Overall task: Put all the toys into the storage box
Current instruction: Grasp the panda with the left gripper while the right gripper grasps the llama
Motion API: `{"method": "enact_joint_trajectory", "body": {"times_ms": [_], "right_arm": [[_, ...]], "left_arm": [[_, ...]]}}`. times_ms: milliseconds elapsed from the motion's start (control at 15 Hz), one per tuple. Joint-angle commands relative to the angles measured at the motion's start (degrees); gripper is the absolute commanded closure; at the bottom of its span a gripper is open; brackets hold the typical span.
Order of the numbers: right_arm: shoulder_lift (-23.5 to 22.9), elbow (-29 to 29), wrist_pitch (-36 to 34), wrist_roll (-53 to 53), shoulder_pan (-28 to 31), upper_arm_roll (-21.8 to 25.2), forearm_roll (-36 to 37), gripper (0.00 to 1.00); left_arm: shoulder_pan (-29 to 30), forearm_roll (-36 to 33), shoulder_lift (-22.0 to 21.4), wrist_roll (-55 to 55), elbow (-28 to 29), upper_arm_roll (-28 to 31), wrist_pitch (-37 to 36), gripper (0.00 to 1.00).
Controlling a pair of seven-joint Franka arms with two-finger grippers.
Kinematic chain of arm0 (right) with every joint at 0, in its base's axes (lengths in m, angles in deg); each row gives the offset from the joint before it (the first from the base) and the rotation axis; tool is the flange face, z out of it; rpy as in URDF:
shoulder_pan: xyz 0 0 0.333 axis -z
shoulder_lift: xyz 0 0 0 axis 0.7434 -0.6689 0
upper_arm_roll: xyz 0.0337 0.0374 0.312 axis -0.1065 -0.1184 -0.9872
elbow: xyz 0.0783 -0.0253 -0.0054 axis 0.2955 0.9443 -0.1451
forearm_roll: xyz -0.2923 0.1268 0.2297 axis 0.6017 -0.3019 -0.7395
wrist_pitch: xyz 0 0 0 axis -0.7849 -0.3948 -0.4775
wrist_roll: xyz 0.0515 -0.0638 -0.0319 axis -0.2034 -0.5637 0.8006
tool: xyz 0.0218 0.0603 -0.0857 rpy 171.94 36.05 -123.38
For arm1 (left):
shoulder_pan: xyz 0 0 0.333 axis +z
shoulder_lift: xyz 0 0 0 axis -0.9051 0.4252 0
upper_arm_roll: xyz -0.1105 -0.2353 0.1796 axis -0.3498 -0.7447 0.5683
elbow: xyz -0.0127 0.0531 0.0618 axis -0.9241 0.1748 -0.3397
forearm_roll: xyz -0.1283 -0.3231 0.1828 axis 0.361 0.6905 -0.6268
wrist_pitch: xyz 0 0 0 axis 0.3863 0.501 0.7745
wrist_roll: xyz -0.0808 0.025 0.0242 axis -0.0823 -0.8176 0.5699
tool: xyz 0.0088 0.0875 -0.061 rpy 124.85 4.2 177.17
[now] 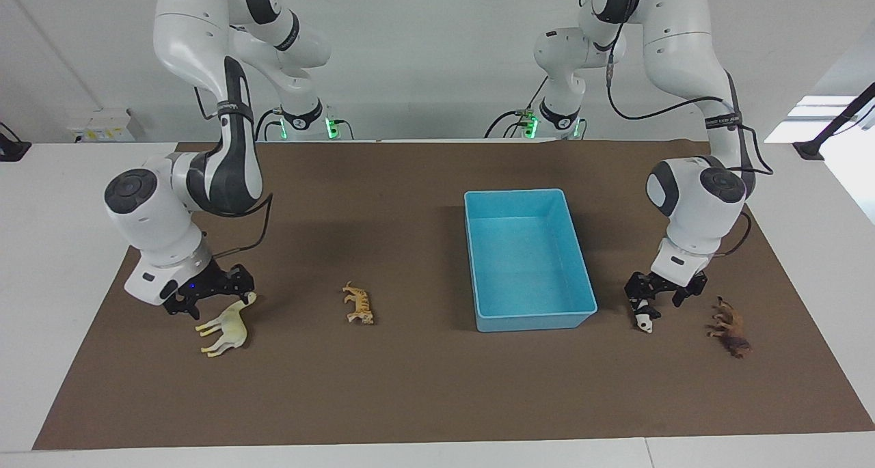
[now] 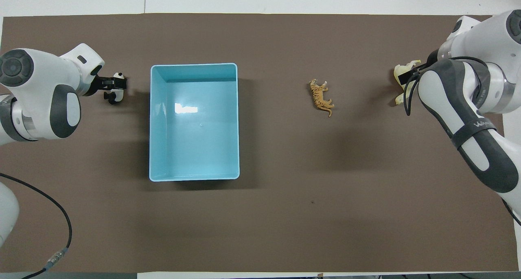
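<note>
Facing view: storage box (image 1: pixel 526 259) empty; all four toys on surface. Left jaws (image 1: pixel 657 294) released over panda (image 1: pixel 644 318); right jaws (image 1: pixel 208 292) released over camel (image 1: pixel 225 326).

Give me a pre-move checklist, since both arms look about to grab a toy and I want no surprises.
1. Left gripper down at the panda, fingers open: ok.
2. Right gripper still above the camel, fingers open: ok.
3. Fingers actually straddle each toy: not yet at the camel; cannot tell at the panda, the gripper covers part of it.
4. Box holds nothing, with room for all toys: ok.
5. Tiger and lion lie apart from both grippers, unlikely to be knocked: ok.
6. All toys in the box: not ok; all four lie on the mat.
</note>
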Motion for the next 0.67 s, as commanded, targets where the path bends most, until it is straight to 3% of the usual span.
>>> {"method": "enact_joint_trajectory", "body": {"times_ms": [0,200,267,600], "right_arm": [[-3.1,-1.7,2.2,1.4,0.1,-0.3,-0.1,0.0],[-3.3,-1.0,3.8,1.4,0.0,-0.2,0.1,0.0],[-3.3,-0.7,4.0,1.5,0.0,-0.2,0.2,0.0],[-3.0,3.2,7.0,1.4,0.4,-0.2,0.2,0.0]], "left_arm": [[-0.4,-0.9,-1.0,-0.4,3.7,0.3,3.2,0.0],[-0.4,-0.9,-1.4,-0.4,4.5,0.3,3.1,0.0],[-0.4,-0.9,-1.4,-0.3,4.7,0.3,3.1,0.05],[-1.1,-0.8,-1.6,-0.2,4.8,0.4,2.5,0.62]]}}
